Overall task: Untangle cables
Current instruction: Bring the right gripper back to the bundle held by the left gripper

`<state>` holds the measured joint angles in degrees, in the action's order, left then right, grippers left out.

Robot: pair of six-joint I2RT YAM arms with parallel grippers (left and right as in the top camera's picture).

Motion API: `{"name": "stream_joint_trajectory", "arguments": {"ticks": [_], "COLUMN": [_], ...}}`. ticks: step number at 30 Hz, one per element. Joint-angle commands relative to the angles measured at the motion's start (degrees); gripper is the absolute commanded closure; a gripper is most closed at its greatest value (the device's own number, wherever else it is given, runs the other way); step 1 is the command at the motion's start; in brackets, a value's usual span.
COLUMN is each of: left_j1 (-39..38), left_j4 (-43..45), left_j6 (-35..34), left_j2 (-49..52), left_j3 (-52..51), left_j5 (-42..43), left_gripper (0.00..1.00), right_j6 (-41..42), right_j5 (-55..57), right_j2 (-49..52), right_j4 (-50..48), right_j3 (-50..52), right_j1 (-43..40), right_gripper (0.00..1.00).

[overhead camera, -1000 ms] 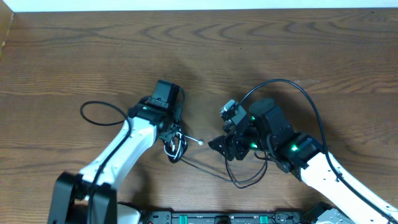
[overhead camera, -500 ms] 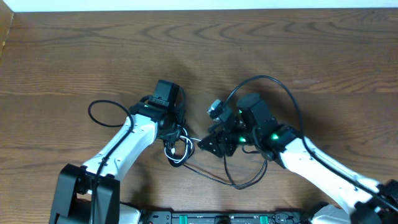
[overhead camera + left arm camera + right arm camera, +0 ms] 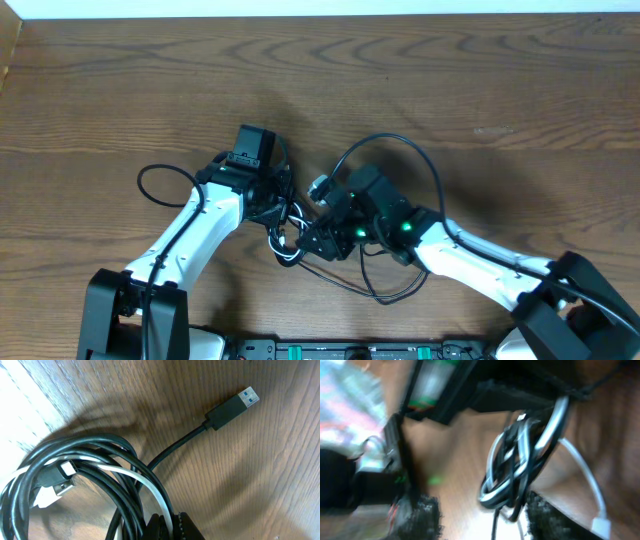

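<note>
Overhead, the tabletop point(image 3: 500, 80) is dark brown wood with a flowing grain. The cables point(image 3: 287, 238) lie in a small tight coil at mid-width, toward the near edge, with one thin black strand point(image 3: 345, 283) trailing off toward that edge. My left gripper point(image 3: 280, 212), black on a white arm, sits on the far side of the coil. My right gripper point(image 3: 318, 238) is just beside the coil on the right. From up here I cannot tell how either set of jaws stands.

The left wrist camera gives the detail. The cables point(image 3: 125, 460) are smooth, round and glossy: several black loops and a white cable point(image 3: 150, 485) threaded through them. A black USB-A plug point(image 3: 234, 408) with a blue insert sticks out in the air above the wood, apart from the coil. The left gripper point(image 3: 169, 527) is clamped tight on the strands at the bottom of the picture.

The right wrist camera is badly blurred. The cables point(image 3: 515, 470) hang as a narrow loop, and the white cable point(image 3: 580, 475) curves off to a pale plug. The right gripper point(image 3: 485, 520) has its dark, rough-textured fingers point(image 3: 422, 517) spread, with the coil's lower end between them. I cannot tell whether they touch it.
</note>
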<state>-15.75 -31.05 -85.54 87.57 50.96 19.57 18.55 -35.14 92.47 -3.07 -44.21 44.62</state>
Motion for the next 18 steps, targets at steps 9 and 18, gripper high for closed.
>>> {"name": "stream_joint_trajectory", "arguments": {"ticks": [9, 18], "left_j1": [0.26, 0.33], "left_j4": [-0.13, -0.13], "left_j6": [0.5, 1.44], "left_j2": [-0.81, -0.79], "left_j3": [0.55, 0.55], "left_j5": [0.35, -9.2], "left_gripper": [0.92, 0.92], "right_j6": [4.83, 3.72], "right_j5": [8.81, -8.39], "right_j2": [0.83, -14.4], "right_j4": [-2.6, -3.72], "right_j3": [-0.74, -0.74], "right_j1": [1.75, -4.76], "right_gripper": [0.99, 0.99]}}
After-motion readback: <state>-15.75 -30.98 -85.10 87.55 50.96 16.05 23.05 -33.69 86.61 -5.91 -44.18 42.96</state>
